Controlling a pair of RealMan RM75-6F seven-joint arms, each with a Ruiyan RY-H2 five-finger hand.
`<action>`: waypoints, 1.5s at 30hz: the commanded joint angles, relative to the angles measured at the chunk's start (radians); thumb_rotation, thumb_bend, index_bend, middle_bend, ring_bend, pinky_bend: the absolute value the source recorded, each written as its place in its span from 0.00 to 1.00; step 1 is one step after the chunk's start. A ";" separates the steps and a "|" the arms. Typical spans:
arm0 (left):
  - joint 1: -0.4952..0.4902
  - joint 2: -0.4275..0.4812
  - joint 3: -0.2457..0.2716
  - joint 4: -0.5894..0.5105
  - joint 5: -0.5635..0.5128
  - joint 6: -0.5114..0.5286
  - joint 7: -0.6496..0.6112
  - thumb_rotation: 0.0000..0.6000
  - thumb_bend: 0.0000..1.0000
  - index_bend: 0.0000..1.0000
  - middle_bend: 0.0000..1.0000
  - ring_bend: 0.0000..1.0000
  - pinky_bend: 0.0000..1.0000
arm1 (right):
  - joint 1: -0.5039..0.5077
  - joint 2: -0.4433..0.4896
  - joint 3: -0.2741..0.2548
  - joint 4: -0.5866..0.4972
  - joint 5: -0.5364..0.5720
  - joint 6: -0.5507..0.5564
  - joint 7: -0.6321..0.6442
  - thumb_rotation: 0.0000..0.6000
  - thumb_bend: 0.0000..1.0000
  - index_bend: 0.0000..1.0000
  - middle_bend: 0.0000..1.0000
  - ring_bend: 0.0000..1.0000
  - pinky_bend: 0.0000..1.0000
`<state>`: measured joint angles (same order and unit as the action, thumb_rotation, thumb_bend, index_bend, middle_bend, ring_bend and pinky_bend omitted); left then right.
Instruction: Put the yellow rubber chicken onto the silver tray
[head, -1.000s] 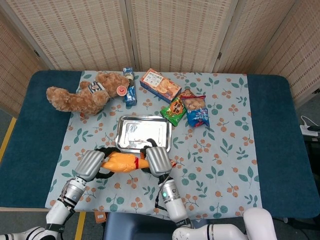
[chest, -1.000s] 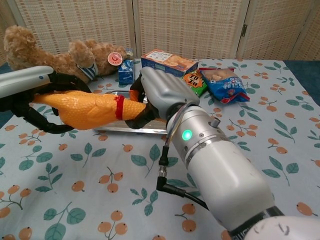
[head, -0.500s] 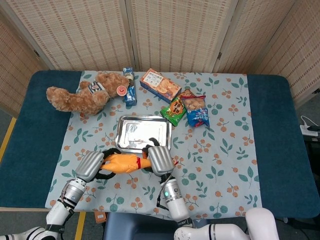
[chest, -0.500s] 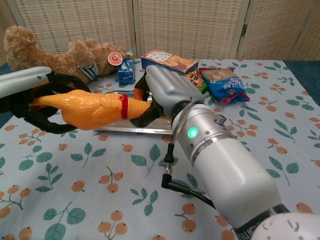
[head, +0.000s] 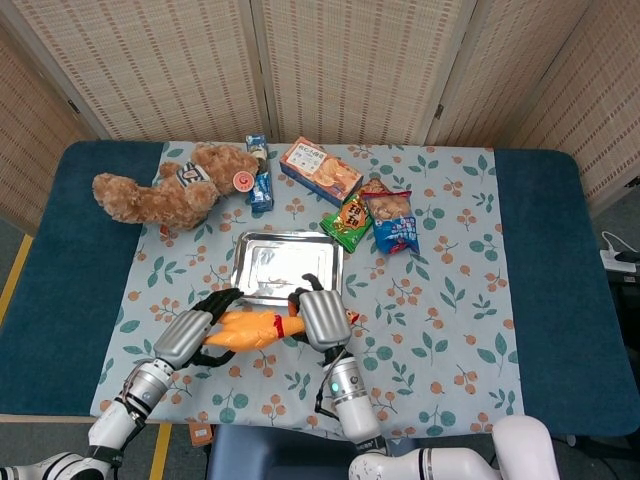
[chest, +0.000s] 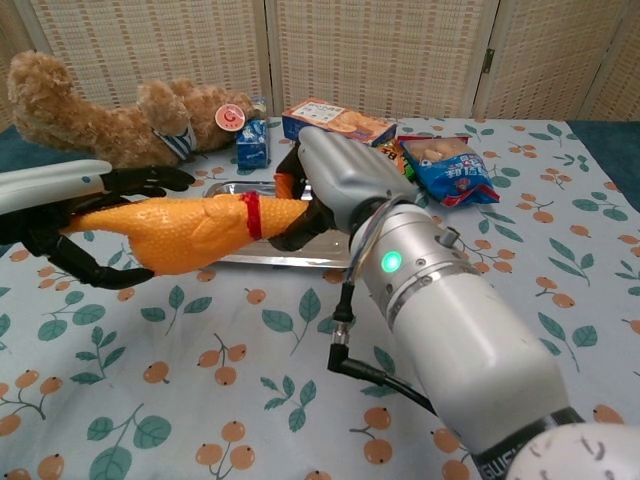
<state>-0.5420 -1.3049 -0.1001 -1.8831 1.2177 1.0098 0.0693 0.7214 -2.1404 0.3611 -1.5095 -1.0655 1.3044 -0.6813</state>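
Note:
The yellow rubber chicken (head: 250, 328) (chest: 180, 232) hangs level just above the cloth, in front of the silver tray's (head: 288, 266) near rim (chest: 300, 262). My right hand (head: 322, 318) (chest: 345, 190) grips its neck end, by the red band. My left hand (head: 185, 338) (chest: 60, 205) is at the tail end with its fingers (chest: 150, 178) stretched out straight above the body and others spread below. It does not clasp the chicken. The tray is bare inside.
A brown teddy bear (head: 165, 185) lies at the back left. Next to it stands a blue carton (head: 259, 180). An orange cookie box (head: 320, 170), a green snack bag (head: 347, 220) and a blue snack bag (head: 392, 222) lie behind and right of the tray.
My left hand's fingers have uncurled from around the chicken's tail and now stick out straight. The right hand has carried the chicken slightly to the right.

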 joint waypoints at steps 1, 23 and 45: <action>0.002 -0.006 -0.003 0.005 0.008 0.011 -0.017 1.00 0.30 0.00 0.00 0.00 0.12 | 0.000 0.001 0.000 0.000 0.003 0.001 -0.006 1.00 0.25 0.89 0.56 0.58 0.67; -0.002 -0.039 -0.013 0.001 0.023 0.019 -0.077 1.00 0.35 0.17 0.24 0.29 0.54 | 0.001 0.011 0.017 0.007 0.010 0.008 -0.010 1.00 0.26 0.89 0.57 0.58 0.67; 0.046 -0.108 -0.040 0.037 0.067 0.139 -0.148 1.00 0.83 0.89 0.81 0.77 0.95 | 0.008 -0.005 0.006 0.015 0.010 0.015 -0.015 1.00 0.26 0.89 0.57 0.58 0.67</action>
<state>-0.5010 -1.4084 -0.1394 -1.8449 1.2837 1.1430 -0.0746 0.7290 -2.1448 0.3674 -1.4946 -1.0549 1.3189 -0.6959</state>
